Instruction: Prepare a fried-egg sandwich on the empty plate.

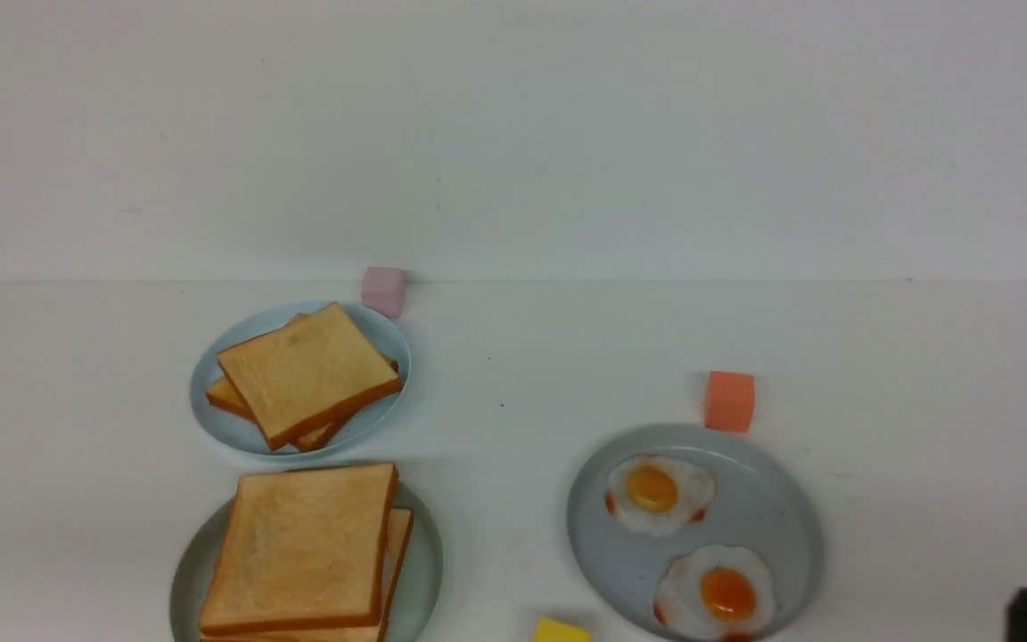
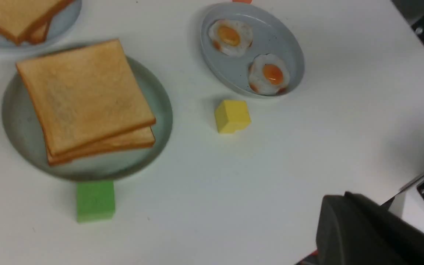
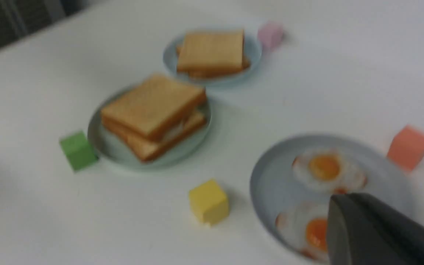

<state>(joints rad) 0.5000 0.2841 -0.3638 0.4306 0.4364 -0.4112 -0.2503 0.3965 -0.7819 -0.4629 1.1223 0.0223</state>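
- Left gripper (image 2: 348, 221): clenched, grips nothing, hangs over bare table (image 2: 234, 184).
- Right gripper (image 3: 348, 221): clenched too, empty, hangs to the right of the grey plate (image 3: 271, 176).
- Mint plate (image 1: 420, 571): carries the sandwich (image 1: 299, 544), white showing between its slices.
- Grey plate: holds two eggs (image 1: 653, 490).
- Blue plate (image 1: 380, 339): holds a toast pile (image 1: 304, 370).

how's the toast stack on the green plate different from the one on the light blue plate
The fried-egg sandwich sits on the mint-green plate, nearer the robot. The toast pile is on the smaller pale-blue plate, farther back. The sandwich shows white egg between its slices, while the pile shows only bread. Both are square, golden-brown toast with darker crusts.
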